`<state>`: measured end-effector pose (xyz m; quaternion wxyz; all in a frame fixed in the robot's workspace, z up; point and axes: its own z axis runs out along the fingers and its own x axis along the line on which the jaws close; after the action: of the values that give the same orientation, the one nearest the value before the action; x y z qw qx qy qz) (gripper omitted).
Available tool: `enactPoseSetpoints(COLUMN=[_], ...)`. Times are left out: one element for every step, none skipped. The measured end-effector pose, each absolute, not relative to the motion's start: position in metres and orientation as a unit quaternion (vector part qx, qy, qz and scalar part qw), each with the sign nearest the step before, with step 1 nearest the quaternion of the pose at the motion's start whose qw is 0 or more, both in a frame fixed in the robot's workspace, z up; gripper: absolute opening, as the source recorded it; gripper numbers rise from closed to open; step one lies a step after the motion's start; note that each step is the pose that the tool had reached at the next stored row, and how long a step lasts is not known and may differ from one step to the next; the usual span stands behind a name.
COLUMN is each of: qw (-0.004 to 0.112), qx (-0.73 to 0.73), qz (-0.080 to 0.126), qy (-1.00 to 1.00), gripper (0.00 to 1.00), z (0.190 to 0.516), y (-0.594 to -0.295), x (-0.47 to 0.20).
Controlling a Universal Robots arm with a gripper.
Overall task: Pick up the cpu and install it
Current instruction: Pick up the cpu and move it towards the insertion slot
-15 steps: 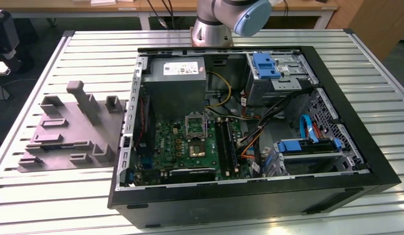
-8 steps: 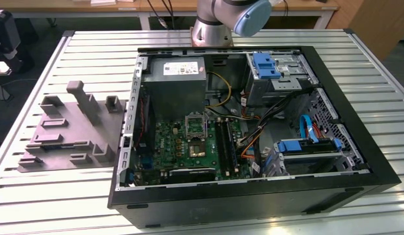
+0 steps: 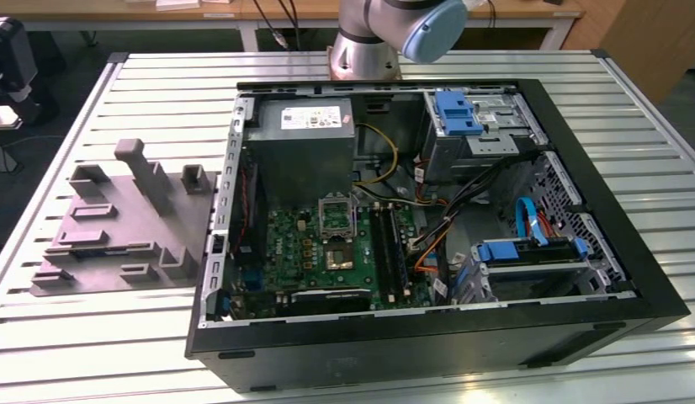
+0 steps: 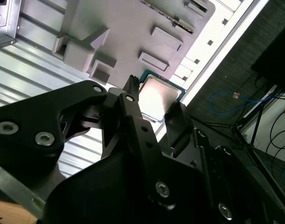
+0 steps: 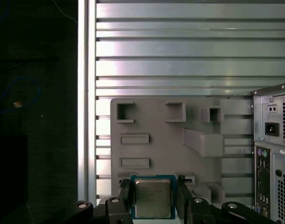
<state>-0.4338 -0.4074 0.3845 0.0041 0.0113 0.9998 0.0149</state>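
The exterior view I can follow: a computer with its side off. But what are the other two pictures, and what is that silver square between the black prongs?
The machine is a robot arm. The exterior view comes from a camera standing off it and shows part of the arm beyond an open computer case on a slatted table. Beside the case, on the exterior view's left, lies a grey fixture with upright blocks. The two wrist views come from cameras riding on the arm, looking past its black claw. The silver square is the cpu, the computer's processor chip. In both wrist views the claw's fingers grip it from two sides, with the fixture and table seen beyond it.
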Motion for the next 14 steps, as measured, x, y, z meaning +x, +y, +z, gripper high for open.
enactPoseSetpoints(qw=[0.004, 0.004, 0.004, 0.004, 0.004, 0.004, 0.004, 0.004, 0.004, 0.004, 0.004, 0.004, 0.004, 0.004], qx=[0.011, 0.011, 0.011, 0.011, 0.011, 0.011, 0.011, 0.011, 0.011, 0.011, 0.011, 0.011, 0.011, 0.011], qz=[0.015, 0.015, 0.015, 0.015, 0.015, 0.015, 0.015, 0.015, 0.015, 0.015, 0.015, 0.015, 0.015, 0.015], qy=[1.0, 1.0, 1.0, 1.0, 1.0, 1.0, 1.0, 1.0, 1.0, 1.0, 1.0, 1.0, 1.0, 1.0], gripper=[0.47, 0.47, 0.47, 0.47, 0.47, 0.47, 0.47, 0.47, 0.47, 0.47, 0.47, 0.47, 0.47, 0.47], z=[0.3845, 0.3845, 0.3845, 0.3845, 0.3845, 0.3845, 0.3845, 0.3845, 0.3845, 0.3845, 0.3845, 0.3845, 0.3845, 0.3845], y=[-0.4074, -0.4074, -0.4074, -0.4074, -0.4074, -0.4074, -0.4074, -0.4074, -0.4074, -0.4074, -0.4074, -0.4075, -0.4074, -0.4074], x=[-0.4335, -0.4333, -0.433, -0.4328, -0.4326, -0.4323, -0.4321, -0.4318, -0.4316, -0.4314, -0.4312, -0.4307, -0.4301, -0.4297])
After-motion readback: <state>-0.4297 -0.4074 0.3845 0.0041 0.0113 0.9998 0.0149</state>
